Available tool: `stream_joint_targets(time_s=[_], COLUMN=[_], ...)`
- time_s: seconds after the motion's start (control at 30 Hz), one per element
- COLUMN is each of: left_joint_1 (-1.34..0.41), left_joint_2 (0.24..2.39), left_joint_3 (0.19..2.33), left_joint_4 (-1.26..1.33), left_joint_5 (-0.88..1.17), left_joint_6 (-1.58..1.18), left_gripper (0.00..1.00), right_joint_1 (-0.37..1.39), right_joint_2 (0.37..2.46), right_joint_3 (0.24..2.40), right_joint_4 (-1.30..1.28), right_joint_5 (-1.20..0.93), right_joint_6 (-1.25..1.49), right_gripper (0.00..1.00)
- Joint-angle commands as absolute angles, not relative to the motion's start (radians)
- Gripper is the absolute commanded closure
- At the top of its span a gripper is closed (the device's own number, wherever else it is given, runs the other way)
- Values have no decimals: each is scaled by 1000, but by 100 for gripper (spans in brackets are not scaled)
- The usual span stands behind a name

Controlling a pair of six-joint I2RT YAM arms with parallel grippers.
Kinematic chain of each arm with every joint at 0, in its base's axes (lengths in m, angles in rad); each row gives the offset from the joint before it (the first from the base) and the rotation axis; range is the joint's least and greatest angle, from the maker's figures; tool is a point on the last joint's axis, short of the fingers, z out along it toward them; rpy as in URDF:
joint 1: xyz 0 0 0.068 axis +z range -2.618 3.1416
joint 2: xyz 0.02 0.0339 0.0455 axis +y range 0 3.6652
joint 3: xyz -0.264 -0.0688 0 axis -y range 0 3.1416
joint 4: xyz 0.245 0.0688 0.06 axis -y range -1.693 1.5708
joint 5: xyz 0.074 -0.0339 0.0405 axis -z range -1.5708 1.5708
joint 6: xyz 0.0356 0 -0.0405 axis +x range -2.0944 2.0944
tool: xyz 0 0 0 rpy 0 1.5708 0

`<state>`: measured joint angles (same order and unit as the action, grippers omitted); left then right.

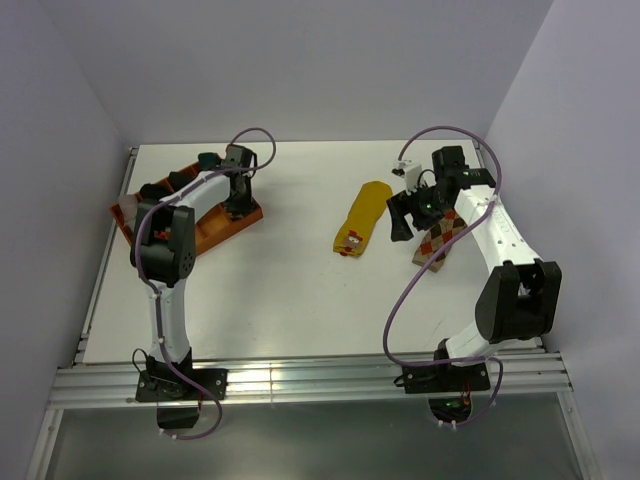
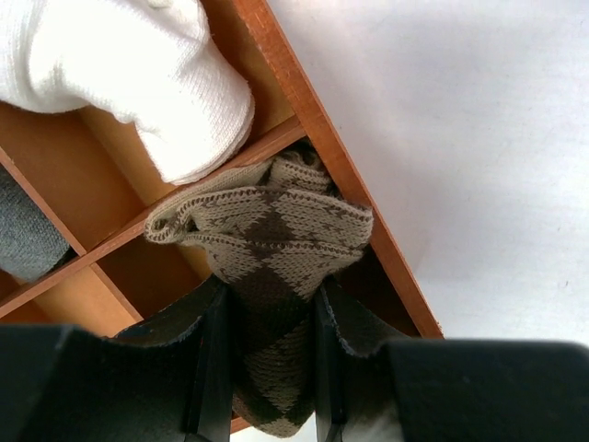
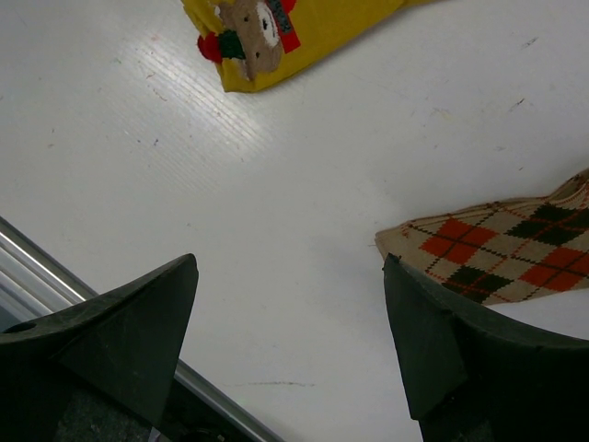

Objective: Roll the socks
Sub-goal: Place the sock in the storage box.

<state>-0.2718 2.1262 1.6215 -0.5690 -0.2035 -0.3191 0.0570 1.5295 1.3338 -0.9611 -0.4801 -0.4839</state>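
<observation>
The socks (image 1: 360,222) are lying apart; the brown-and-cream argyle sock (image 2: 267,249), bundled, is sitting clamped in the left gripper (image 2: 270,318) over a wooden tray (image 2: 317,138) compartment; the right gripper (image 3: 290,304), jaws wide apart and nearer both others, is hovering with the orange argyle sock (image 3: 497,249) beside one finger, its length running outward, cut off; the mustard sock (image 3: 304,28) is lying ahead, mostly out of frame.

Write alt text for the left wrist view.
The left gripper is shut on a bundled brown-and-cream argyle sock, in a compartment of a wooden divided tray. A white sock bundle fills the next compartment; a grey bundle shows at the left edge.
</observation>
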Motion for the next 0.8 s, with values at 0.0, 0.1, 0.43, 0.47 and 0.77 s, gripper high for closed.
stream_joint_targets(time_s=[0.0, 0.1, 0.43, 0.47, 0.77], left_joint_1=[-264, -264, -264, -264, -264], left_joint_2=[2191, 2180, 2118, 2118, 2102], left_joint_3=[1554, 1522, 1540, 1549, 1601], left_joint_4=[-515, -494, -486, -491, -528], left_joint_5=[-207, -222, -250, -259, -299], left_joint_6=[-367, -370, -361, -357, -345], left_gripper=[99, 98, 71, 68, 54], right_joint_1=[64, 67, 74, 75, 80], right_joint_2=[1537, 1537, 1543, 1543, 1545], right_joint_3=[1333, 1330, 1333, 1335, 1331], right_joint_4=[-953, -953, -951, -953, -956], right_joint_5=[-492, -489, -483, -483, -482], right_joint_6=[-492, -491, -491, -491, -497], right_gripper=[11, 11, 11, 11, 11])
